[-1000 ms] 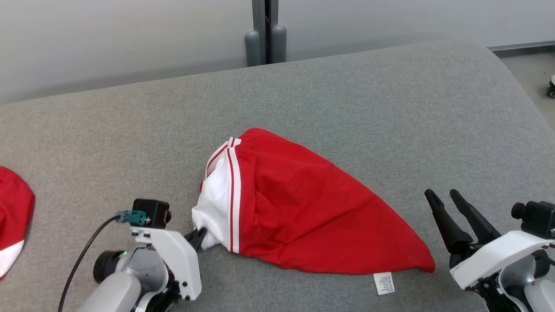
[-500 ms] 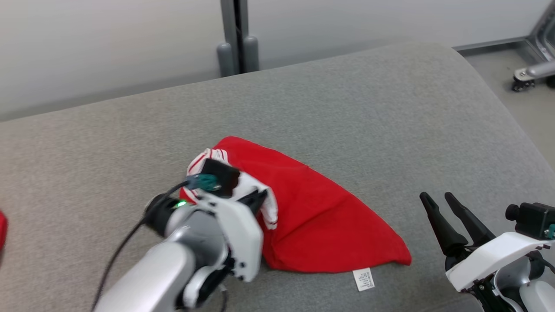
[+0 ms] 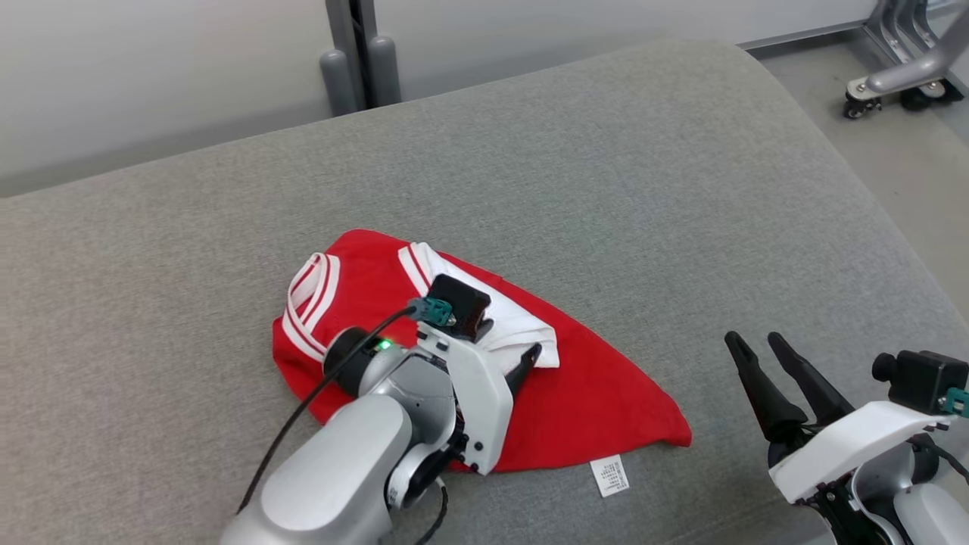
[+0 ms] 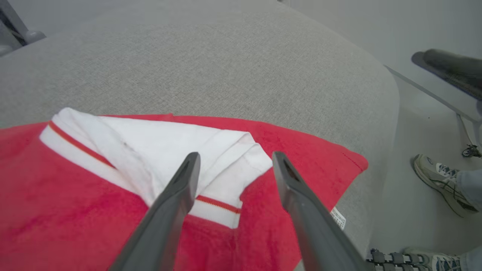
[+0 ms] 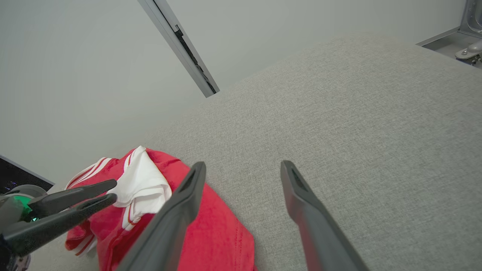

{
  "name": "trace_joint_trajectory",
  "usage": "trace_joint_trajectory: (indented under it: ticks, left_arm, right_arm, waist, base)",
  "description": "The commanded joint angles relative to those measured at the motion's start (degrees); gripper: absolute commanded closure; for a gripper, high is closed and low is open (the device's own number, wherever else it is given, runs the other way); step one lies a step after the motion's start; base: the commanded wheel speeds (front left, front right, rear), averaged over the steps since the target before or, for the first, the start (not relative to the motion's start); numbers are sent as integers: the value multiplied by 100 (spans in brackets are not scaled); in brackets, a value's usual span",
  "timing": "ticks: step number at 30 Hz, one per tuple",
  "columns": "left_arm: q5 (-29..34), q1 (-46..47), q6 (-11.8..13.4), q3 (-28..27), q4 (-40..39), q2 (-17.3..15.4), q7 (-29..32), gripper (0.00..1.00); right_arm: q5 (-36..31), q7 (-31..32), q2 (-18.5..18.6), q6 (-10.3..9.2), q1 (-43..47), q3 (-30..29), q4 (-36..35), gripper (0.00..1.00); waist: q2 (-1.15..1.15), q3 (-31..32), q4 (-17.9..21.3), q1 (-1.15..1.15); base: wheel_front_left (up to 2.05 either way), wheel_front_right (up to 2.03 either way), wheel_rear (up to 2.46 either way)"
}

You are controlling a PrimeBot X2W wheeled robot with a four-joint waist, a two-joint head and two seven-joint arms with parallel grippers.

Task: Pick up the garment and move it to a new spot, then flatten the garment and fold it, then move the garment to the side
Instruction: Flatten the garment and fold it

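Observation:
The garment is a red shirt with white, red-striped trim, lying on the grey cushioned surface. Its white sleeve is folded over onto the red body. My left gripper hovers over that sleeve. In the left wrist view the left gripper is open, with the white sleeve lying loose beneath and between the fingers. My right gripper stands open off the garment's right corner, holding nothing. In the right wrist view the right gripper points over bare cushion, with the garment at its left.
A white care label sticks out at the garment's near edge. Two grey posts stand behind the surface against the wall. A wheeled metal frame is on the floor at the far right. A person's shoe rests beyond the surface's rounded right edge.
My left gripper carried the white sleeve up and right over the red body, then opened and let it go. The head camera has turned right. The right gripper has shifted a little to the right.

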State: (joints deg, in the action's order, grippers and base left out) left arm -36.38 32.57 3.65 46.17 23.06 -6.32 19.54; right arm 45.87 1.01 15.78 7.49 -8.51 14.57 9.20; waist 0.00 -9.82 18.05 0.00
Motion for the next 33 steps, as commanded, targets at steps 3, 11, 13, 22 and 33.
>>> trace_joint_trajectory:
  ticks: [3, 11, 13, 22, 33]
  left_arm:
    - [7, 87, 61, -92, -49, -88, -156, 0]
    - [-128, 15, 246, -222, 8, -165, 7, 0]
    - [-154, 51, 274, -198, 114, -150, 118, 0]
    - [-186, 333, 282, -151, 690, 17, 182, 0]
    - [-334, 478, 20, -104, 979, 158, 10, 100]
  right_arm:
    - [23, -57, 52, 1, 74, -29, 46, 0]
    - [-7, 20, 57, 1, -3, 36, -5, 0]
    - [-13, 24, 83, 1, -13, 46, -14, 0]
    - [7, -30, 26, 1, -59, 109, 39, 0]
    - [44, -120, 68, 1, 6, 51, 182, 0]
  waist:
    - [0, 85, -164, 0]
    - [0, 92, -268, 0]
    - [0, 64, -251, 0]
    - [0, -11, -152, 0]
    - [0, 129, -414, 0]
  base:
    - [0, 0, 0]
    - [0, 0, 0]
    - [0, 0, 0]
    - [0, 0, 0]
    - [0, 0, 0]
